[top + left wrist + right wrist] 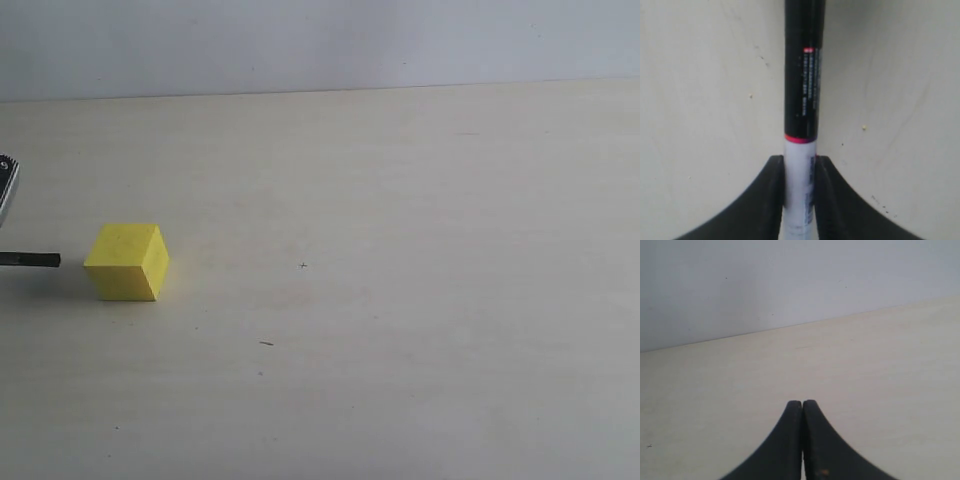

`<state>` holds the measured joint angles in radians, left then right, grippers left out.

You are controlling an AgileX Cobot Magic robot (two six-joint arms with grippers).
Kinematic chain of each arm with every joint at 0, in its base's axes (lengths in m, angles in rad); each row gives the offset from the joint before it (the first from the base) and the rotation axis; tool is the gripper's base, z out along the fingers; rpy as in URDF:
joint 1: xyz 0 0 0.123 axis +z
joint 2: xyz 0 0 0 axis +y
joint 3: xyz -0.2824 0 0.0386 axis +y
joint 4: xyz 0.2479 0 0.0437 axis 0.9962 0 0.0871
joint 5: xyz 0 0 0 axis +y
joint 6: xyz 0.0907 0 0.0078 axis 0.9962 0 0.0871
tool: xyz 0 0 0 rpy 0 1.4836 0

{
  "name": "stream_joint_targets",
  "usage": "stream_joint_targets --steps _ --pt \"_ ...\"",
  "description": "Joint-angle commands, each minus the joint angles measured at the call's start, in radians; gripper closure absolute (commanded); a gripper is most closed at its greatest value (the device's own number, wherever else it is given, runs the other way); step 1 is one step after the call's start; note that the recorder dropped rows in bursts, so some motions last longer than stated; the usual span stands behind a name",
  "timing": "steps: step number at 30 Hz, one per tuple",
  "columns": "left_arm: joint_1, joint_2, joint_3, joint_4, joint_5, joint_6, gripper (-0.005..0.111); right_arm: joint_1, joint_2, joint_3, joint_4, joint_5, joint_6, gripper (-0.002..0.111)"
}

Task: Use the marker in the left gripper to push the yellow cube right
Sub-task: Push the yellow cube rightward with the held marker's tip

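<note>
The yellow cube [127, 261] rests on the pale table at the left of the exterior view. The marker's black tip [32, 260] pokes in from the left edge, level with the cube, a small gap short of its left face. In the left wrist view my left gripper [800, 165] is shut on the marker [803, 90], pinching its white barrel while the black cap reaches forward. The cube does not show in that view. My right gripper [802, 404] is shut with nothing between its fingers and is out of the exterior view.
A grey bit of the left arm [6, 185] shows at the left edge. The pale table [400, 300] stretches to the right of the cube. A grey wall [320, 40] runs behind the table.
</note>
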<state>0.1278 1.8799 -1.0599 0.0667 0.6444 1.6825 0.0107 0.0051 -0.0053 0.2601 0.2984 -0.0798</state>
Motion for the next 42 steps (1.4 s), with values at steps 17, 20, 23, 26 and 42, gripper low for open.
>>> stream_joint_targets --steps 17,20,23,26,42 --pt "-0.312 -0.002 -0.002 0.253 0.034 -0.409 0.107 0.000 -0.005 0.005 -0.004 -0.008 -0.004 0.108" --pt "-0.323 -0.002 -0.002 0.229 0.001 -0.403 0.107 0.000 -0.005 0.005 -0.004 -0.008 -0.004 0.108" --pt "-0.368 -0.002 -0.002 0.192 0.007 -0.403 0.107 0.000 -0.005 0.005 -0.004 -0.008 -0.004 0.108" --pt "-0.460 -0.002 -0.004 0.155 -0.008 -0.403 0.107 0.000 -0.005 0.005 -0.004 -0.008 -0.004 0.108" --pt "-0.443 -0.002 -0.032 0.146 0.133 -0.447 0.107 0.000 -0.005 0.005 -0.004 -0.008 -0.004 0.108"
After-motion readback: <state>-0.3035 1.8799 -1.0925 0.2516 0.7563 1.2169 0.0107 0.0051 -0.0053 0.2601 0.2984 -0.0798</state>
